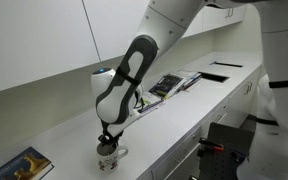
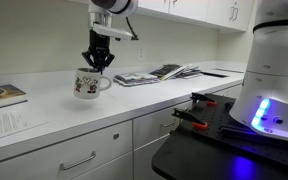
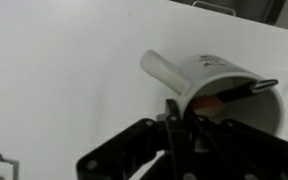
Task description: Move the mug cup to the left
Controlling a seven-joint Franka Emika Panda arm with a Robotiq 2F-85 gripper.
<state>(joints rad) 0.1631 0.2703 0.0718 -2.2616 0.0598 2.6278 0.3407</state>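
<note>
White mug cup [image 2: 87, 84] held above countertop [image 2: 44, 115], tool [image 2: 98, 67] apparently astride its rim.

Nothing legible here tbh: the mug cup [image 2: 87, 84] print, the magazines [image 2: 154, 74] and the book [image 2: 2, 95] cover are too blurry.

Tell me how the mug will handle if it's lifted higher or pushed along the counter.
The mug looks like glazed ceramic: probably rigid, but slippery and chippable. It hangs by its rim above the smooth counter. Once it's set down, a low push should slide it; a high one might tip it. Its side handle may make it swivel.
</note>
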